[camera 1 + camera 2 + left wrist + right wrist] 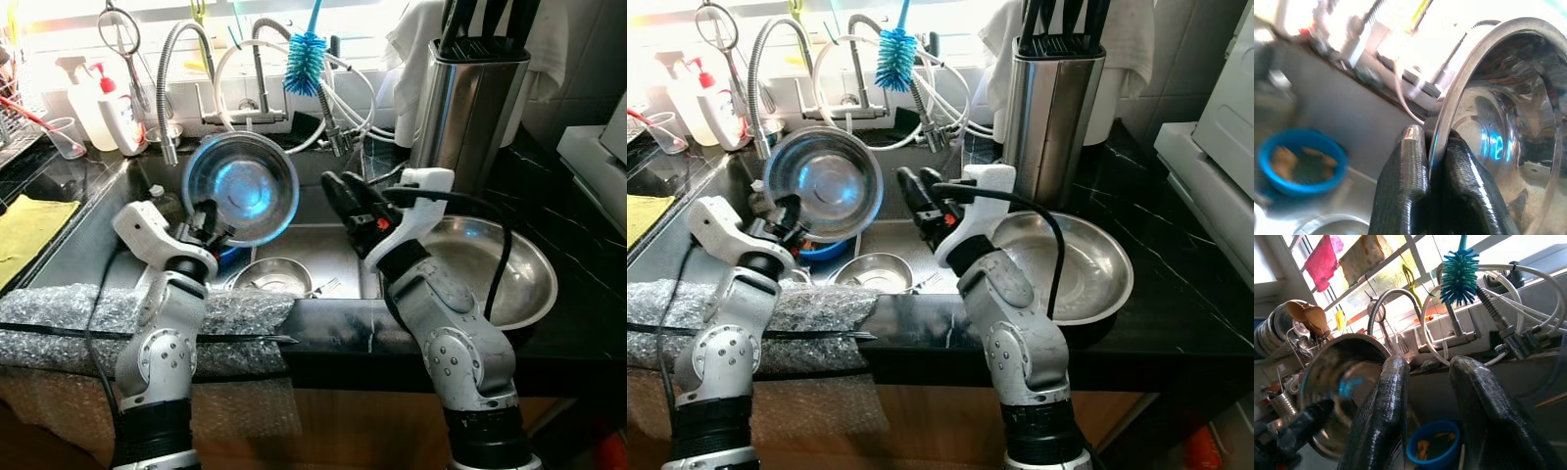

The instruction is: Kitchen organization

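Note:
My left gripper (209,223) is shut on the rim of a shiny steel bowl (241,186), holding it tilted on edge above the sink (323,245). In the left wrist view the two black fingers (1405,186) pinch that rim (1449,117) between them. My right gripper (345,196) hovers open over the sink just right of the held bowl, with nothing between its fingers (1382,416). A second small steel bowl (272,276) lies on the sink bottom, beside a blue bowl (1432,448) holding scraps. A large steel basin (495,269) rests on the black counter to the right.
A faucet with looped hoses (260,73) and a blue bottle brush (305,59) stand behind the sink. A steel knife block (470,103) is at right, soap bottles (108,108) and a yellow cloth (24,230) at left. Bubble wrap (118,318) covers the front counter edge.

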Robot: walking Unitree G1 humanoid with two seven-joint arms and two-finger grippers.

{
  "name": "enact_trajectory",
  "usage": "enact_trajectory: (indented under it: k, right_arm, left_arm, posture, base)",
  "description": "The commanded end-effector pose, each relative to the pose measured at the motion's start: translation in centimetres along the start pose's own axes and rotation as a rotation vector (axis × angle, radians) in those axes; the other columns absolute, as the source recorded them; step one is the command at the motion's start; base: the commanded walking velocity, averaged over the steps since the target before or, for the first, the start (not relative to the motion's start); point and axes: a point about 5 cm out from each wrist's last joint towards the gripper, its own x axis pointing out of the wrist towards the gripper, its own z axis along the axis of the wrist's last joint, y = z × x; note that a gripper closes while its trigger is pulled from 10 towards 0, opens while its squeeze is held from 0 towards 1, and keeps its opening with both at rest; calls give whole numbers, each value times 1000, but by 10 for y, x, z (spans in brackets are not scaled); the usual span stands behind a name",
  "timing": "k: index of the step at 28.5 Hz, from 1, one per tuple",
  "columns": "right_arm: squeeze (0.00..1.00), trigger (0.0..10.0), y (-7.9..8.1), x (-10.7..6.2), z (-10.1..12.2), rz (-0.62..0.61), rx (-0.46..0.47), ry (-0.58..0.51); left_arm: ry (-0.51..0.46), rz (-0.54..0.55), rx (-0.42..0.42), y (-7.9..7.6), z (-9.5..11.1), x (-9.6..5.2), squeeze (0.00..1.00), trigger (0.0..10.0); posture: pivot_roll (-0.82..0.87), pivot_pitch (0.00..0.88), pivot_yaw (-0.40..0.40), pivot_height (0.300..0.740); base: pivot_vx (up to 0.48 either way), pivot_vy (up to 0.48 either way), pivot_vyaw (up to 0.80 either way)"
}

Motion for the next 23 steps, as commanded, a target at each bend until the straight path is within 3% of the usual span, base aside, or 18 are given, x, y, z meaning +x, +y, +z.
enact_trajectory:
  k: [1,2,4,5,7,9,11,14,17,21,23]
  right_arm:
    - [0,10000,7,-1,5,16,-8,-13]
    - [0,10000,7,-1,5,15,-8,-12]
    - [0,10000,10,-3,4,16,-21,-6]
    - [0,10000,11,-4,3,12,-20,-5]
    - [0,10000,11,-4,3,8,-19,-3]
    - [0,10000,12,-5,3,7,-21,-4]
    - [0,10000,12,-6,3,4,-25,-5]
    - [0,10000,13,-7,4,0,-31,-4]
    - [0,10000,14,-9,4,1,-33,0]
    - [0,10000,17,-13,3,10,-38,10]
    - [0,10000,18,-15,2,11,-40,15]
  left_arm:
    - [-66,-11,76,-6,15,8,0,10000]
    - [-71,-12,88,-6,17,9,0,10000]
    - [-51,-87,341,-10,19,18,0,10000]
    - [-28,-96,424,-8,16,21,0,10000]
    - [-1,-96,496,-3,13,25,0,10000]
    - [25,-116,618,1,7,28,0,10000]
    - [58,-140,636,2,1,30,0,10000]
    - [93,-202,806,3,-11,32,0,10000]
    - [149,-238,855,2,-23,35,0,10000]
    - [211,-239,734,5,-35,40,0,10000]
    - [227,-242,730,8,-36,42,0,10000]
  posture:
    - [-102,0,93,740]
    - [-102,0,93,740]
    - [-102,0,99,740]
    - [-103,0,103,740]
    - [-106,0,104,740]
    - [-111,0,108,740]
    - [-111,0,108,740]
    - [-117,0,107,740]
    - [-120,0,110,740]
    - [-132,0,110,740]
    - [-134,0,110,740]
  base:
    - [0,0,0]
    - [0,0,0]
    - [0,0,0]
    - [0,0,0]
    - [0,0,0]
    - [0,0,0]
    - [0,0,0]
    - [0,0,0]
    - [0,0,0]
    - [0,0,0]
    - [0,0,0]
